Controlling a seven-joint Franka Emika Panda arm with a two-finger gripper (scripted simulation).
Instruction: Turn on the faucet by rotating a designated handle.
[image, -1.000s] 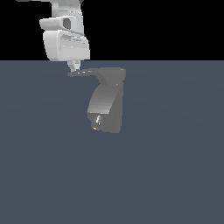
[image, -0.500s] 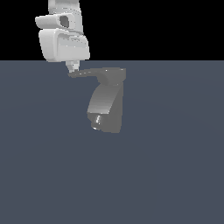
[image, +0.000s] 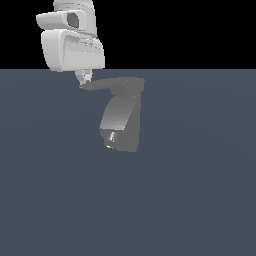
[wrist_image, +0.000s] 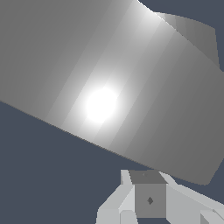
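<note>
One faucet (image: 122, 125) is sitting near the middle of the slate-blue floor in the exterior view, carrying one handle (image: 112, 85), a thin flat blade reaching toward the exterior view's left from the top of the body. One white claw (image: 85, 77) is hanging over the blade's pointed tip, its fingertips (image: 84, 76) appearing to be touching that tip. Whether its fingers are spread or pressed together, I cannot tell.

Flat slate-blue floor (image: 190, 200), uniform, no texture. Black void backdrop (image: 190, 30) above a straight horizon. No walls or furniture visible.
</note>
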